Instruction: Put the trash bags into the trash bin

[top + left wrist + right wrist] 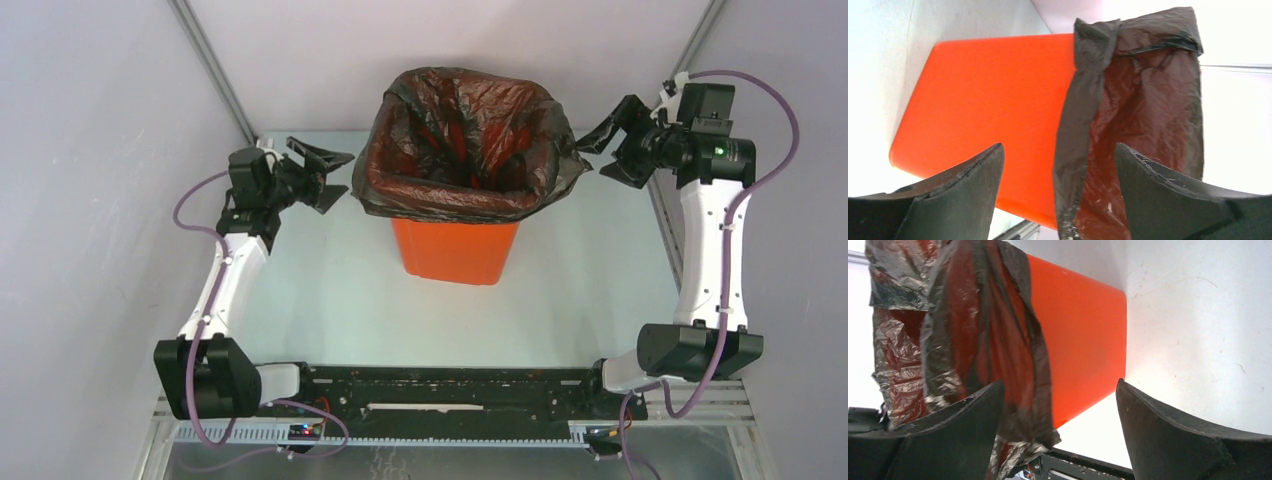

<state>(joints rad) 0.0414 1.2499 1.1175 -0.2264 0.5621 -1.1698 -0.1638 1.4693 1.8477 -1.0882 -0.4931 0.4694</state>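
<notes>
Between my left claw (343,177) and my right claw (597,158): the trash bin (455,250) stands upright on the counter (590,290). The trash bag (460,110) is opened inside it, with its hem turned down over the rim on every side I can see.
Left claw: spread wide and holding nothing. It hangs just beside the bin's left wall, level with the folded hem and apart from the film as far as the top view shows.
Right claw: spread wide and empty too. A loose point of film flares out from the bin's right corner toward it, and I cannot tell whether it touches a finger.
Ahead of the left claw: in my wrist view the hem hangs as a gathered strip down the orange wall, in line with the gap between my jaws.
Ahead of the right claw: a crinkled flap drapes down the wall, partly in front of one finger.
Risk, snagging: the film is thin and clingy. If either claw moves off with a fold caught on a fingertip, it could drag the hem back off the rim.
Risk, tipping: the bin is tall and narrows toward its base. I judge that a sideways tug or a knock from a finger could rock it or slide it across the counter.
Risk, slipping: the overhang looks uneven and shallow at the near side, so the bag could sag inward there.
</notes>
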